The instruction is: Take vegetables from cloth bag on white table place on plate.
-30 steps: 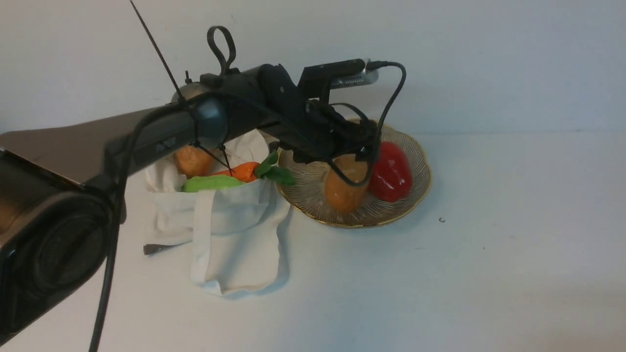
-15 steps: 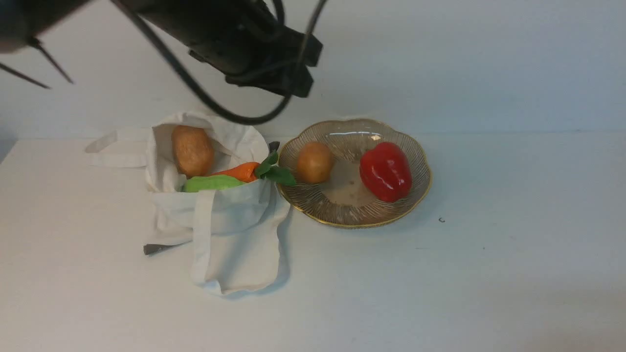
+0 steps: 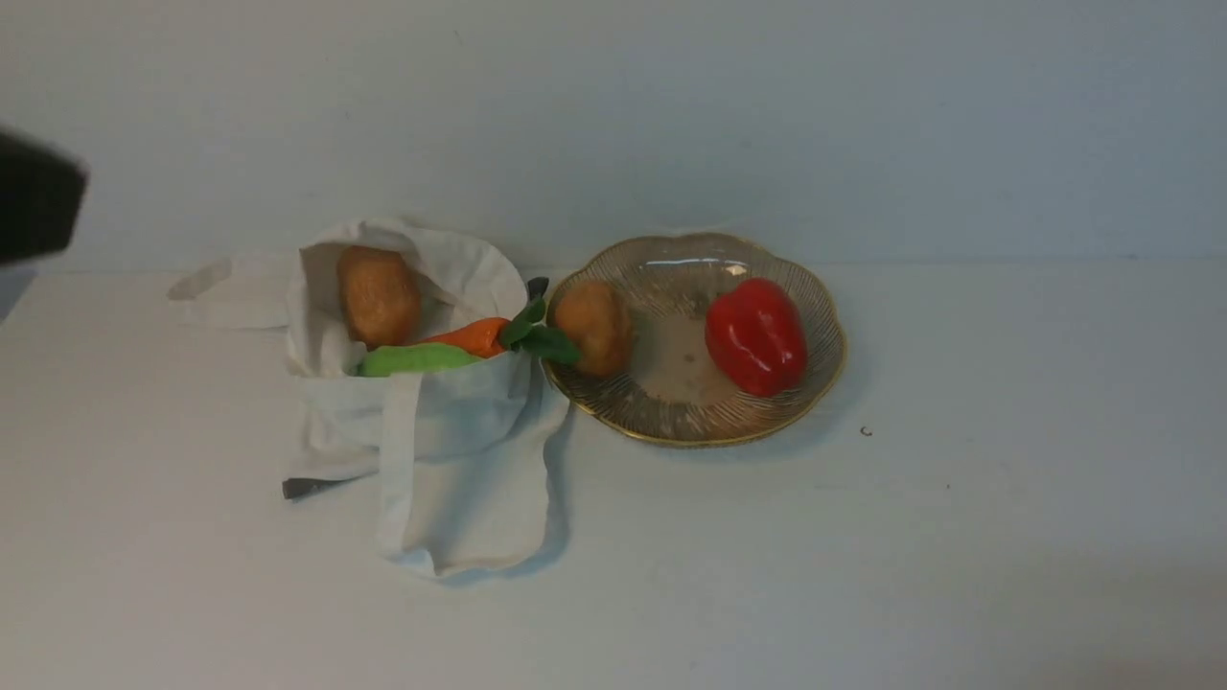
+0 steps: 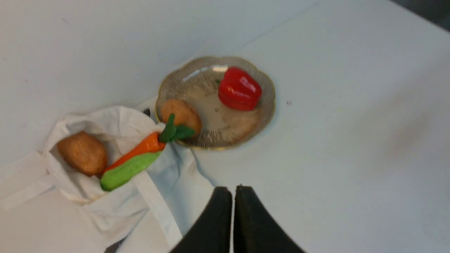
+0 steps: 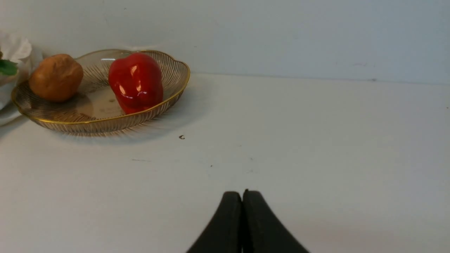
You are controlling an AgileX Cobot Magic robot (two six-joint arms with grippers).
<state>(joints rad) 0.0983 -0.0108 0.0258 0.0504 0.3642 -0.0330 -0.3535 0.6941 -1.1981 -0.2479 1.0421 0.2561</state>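
where the white table fills the front view, the cloth bag lies slumped on its left half, mouth open, one flat strap draped down its front. just right of the bag sits the plate, its gold scalloped rim touching the fabric. one brown potato rests deep in the bag's mouth; a second potato lies on the plate at its left edge, beside the bag. a glossy red pepper lies on the plate's right side, apart from that potato. the carrot pokes out of the bag, its dark green leaves reaching over the plate's rim, and the light-green pod lies alongside it at the bag's lip — both in the bag, not on the plate. the left gripper hangs high above the table near the bag, fingertips pressed together, empty. the right gripper sits low over bare table right of the plate, likewise closed and empty — a tiny dark speck lies between it and the plate.
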